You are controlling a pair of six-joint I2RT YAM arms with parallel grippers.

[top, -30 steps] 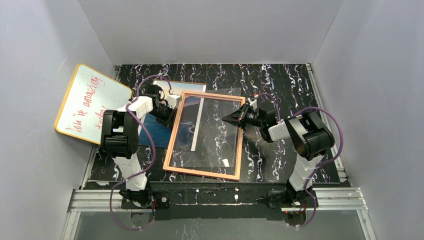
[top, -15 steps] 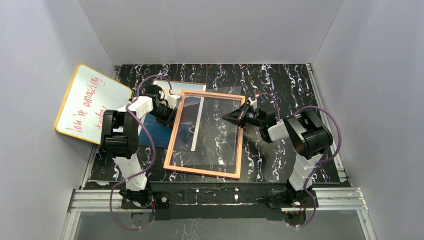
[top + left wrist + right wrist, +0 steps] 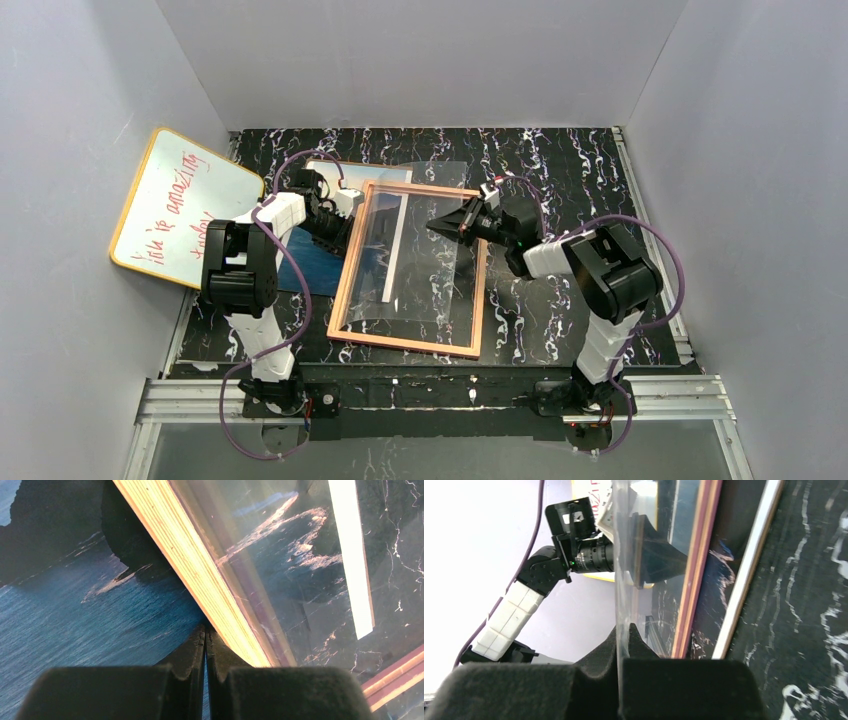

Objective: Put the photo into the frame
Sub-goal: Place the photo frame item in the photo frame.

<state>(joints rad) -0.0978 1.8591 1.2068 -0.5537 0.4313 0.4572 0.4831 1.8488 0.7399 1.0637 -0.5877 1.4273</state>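
Observation:
The pink frame (image 3: pixel 345 280) lies flat mid-table, over the right part of the photo (image 3: pixel 310 262), whose blue sea shows at the frame's left. My left gripper (image 3: pixel 337 217) is shut and empty, its tips (image 3: pixel 205 630) against the frame's tan outer edge (image 3: pixel 200 570), resting on the photo (image 3: pixel 75 605). My right gripper (image 3: pixel 437 226) is shut on a clear plastic sheet (image 3: pixel 420 285) and holds its right edge up over the frame. In the right wrist view the sheet (image 3: pixel 621 580) runs straight up from the jaws (image 3: pixel 623 630), with the frame rail (image 3: pixel 696 565) beside it.
A yellow-rimmed whiteboard (image 3: pixel 180 205) with red writing leans on the left wall. Grey walls close in the black marbled table (image 3: pixel 570 170) on three sides. A white strip (image 3: pixel 395 250) shows through the frame opening.
My right gripper has moved left and upward, lifting the clear sheet's right edge off the frame and bowing it. The left gripper and the frame have not moved.

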